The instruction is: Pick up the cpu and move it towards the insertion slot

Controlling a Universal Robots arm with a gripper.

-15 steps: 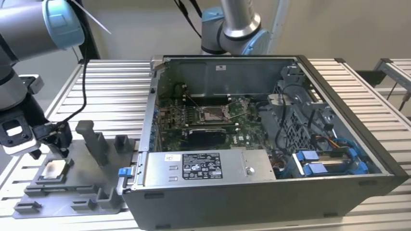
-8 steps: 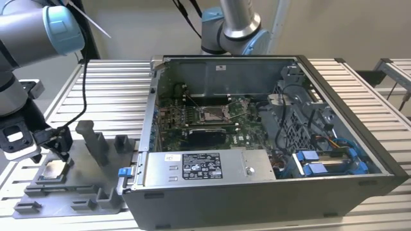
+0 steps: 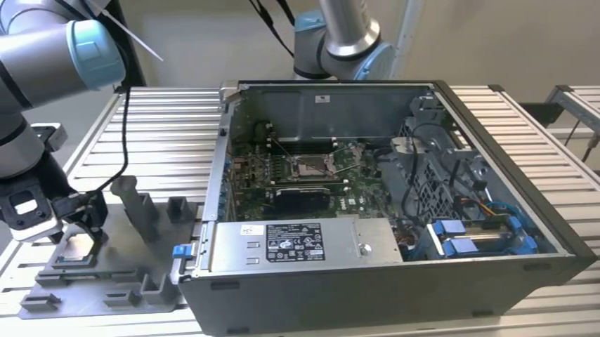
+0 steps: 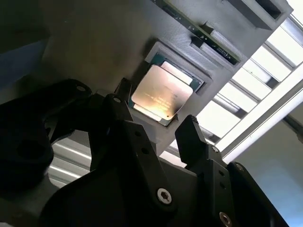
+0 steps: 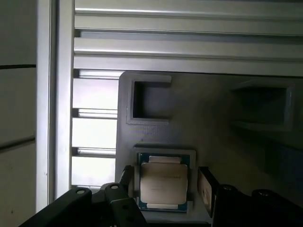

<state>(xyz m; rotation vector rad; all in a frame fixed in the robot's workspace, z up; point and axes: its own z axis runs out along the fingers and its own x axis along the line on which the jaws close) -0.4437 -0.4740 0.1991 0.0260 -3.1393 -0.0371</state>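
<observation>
I am holding my gripper (image 4: 156, 112) low over the cpu (image 4: 162, 94), fingers (image 4: 191, 135) spread either side of it, gripping nothing. The cpu is lying in its fixture plate (image 3: 105, 272) recess, well apart from the insertion slot (image 3: 310, 166).

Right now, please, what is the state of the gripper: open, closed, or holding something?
Gripper: open, holding nothing; its fingers stand on either side of the cpu, which lies in the grey fixture.

Robotics laboratory: a slotted aluminium table (image 3: 159, 130) carries an opened computer case (image 3: 375, 291) well apart from the claw (image 3: 83, 228), which hangs over a grey fixture plate (image 3: 112, 277).
</observation>
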